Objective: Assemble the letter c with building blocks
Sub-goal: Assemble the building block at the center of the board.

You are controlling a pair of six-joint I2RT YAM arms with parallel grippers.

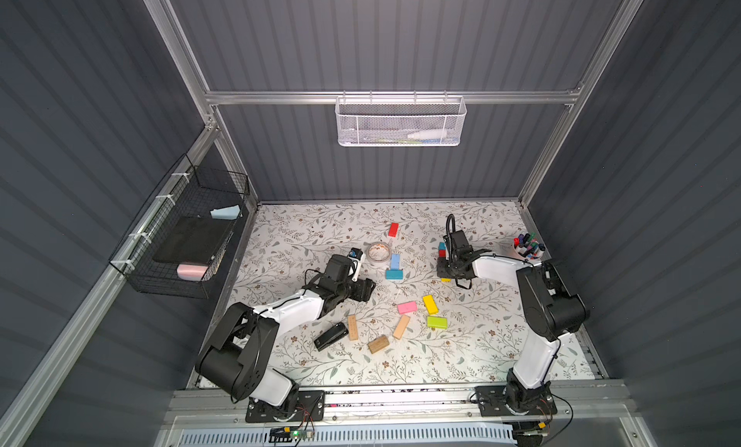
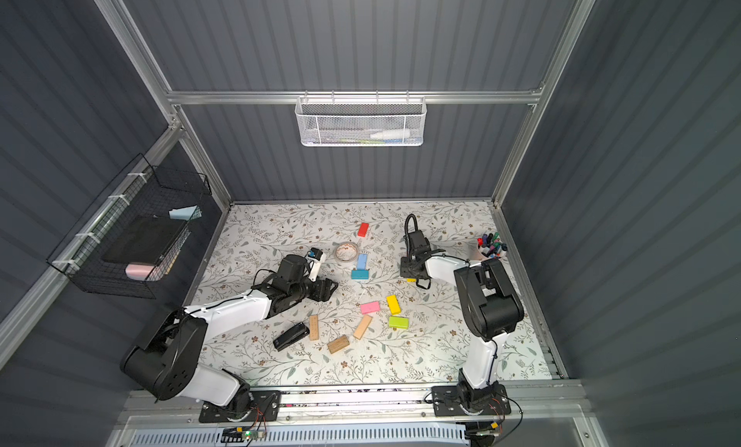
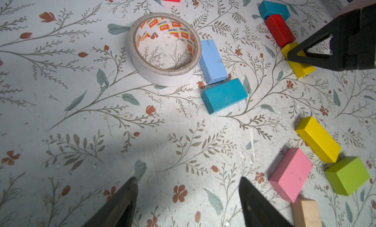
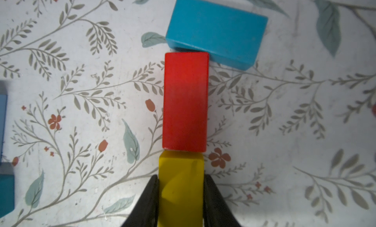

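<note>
Right now the right gripper (image 4: 180, 178) is closed partway on the sides of a yellow block (image 4: 181, 169), its two black fingers pressed against the long faces near one end. That block sits down at the table (image 1: 481, 364) surface, in line with a red block (image 4: 185, 101), the two touching end to end. The red block's far end meets a teal block (image 4: 215, 30) that lies crosswise, slightly skewed. This row of three sits toward the right side of the table, between the tape roll (image 3: 164, 48) and a cup of markers (image 1: 528, 246). Against the tape roll lies a light blue block (image 3: 212, 61), and its end touches a second teal block (image 3: 223, 95) set across it. A lone red block (image 1: 393, 229) rests farther back, well apart from the others. Nearer the front, a pink block (image 1: 407, 307), a loose yellow block (image 1: 430, 304) and a lime green block (image 1: 436, 322) cluster close together, with three tan blocks (image 1: 378, 344) scattered just beside them and a black stapler (image 1: 330, 336) near those. The left gripper (image 3: 187, 180) hangs over bare table left of the tape roll, its fingers spread wide with nothing between them.
</note>
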